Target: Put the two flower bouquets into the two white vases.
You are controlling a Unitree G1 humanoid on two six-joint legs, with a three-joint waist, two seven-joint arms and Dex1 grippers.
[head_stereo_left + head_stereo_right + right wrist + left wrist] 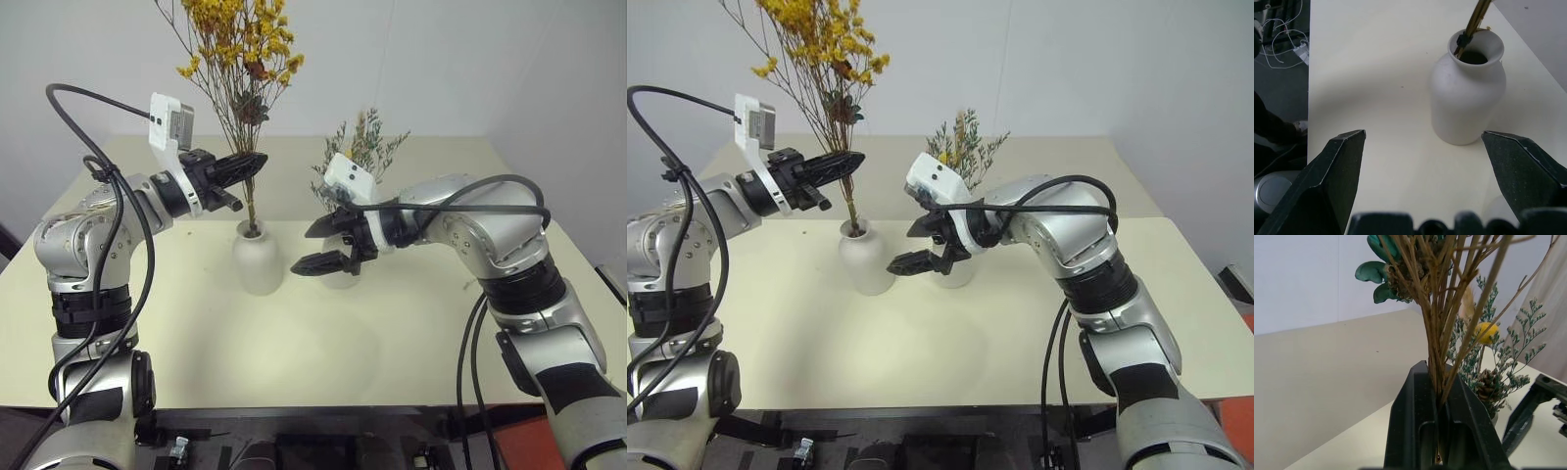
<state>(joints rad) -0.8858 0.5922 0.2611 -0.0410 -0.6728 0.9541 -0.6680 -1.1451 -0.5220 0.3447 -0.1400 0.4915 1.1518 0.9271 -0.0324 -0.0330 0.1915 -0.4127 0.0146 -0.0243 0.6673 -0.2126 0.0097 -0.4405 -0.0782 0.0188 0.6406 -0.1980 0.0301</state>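
- Left tool (pixel 253 163): pressed together on the thin brown stems of the yellow bouquet (pixel 238 44), pinching them partway up, above the bottle vase (pixel 258 257).
- Stem ends of that bouquet sit inside the narrow neck of the bottle vase; right wrist view shows the stems entering the mouth, bound there by a dark tie.
- Right tool (pixel 321 245): spread wide, nothing between its fingers. It hangs just in front of the second vase (pixel 340 277) and points toward the bottle vase.
- Grey-green bouquet (pixel 361 155), with a pinecone and a yellow bloom, stands upright in that second vase, which is largely hidden behind the right tool.
- Both vases stand side by side, near each other, on the cream table (pixel 411 343).
- Progress, judged: both bunches appear seated in their vases. What seems left is for the left tool to let go of the yellow stems and for both arms to draw clear without tipping anything.
- Risk, judged: tall yellow bunch may lean once freed.
- Writing: no brand, label or lettering is readable on vases, table or tools.
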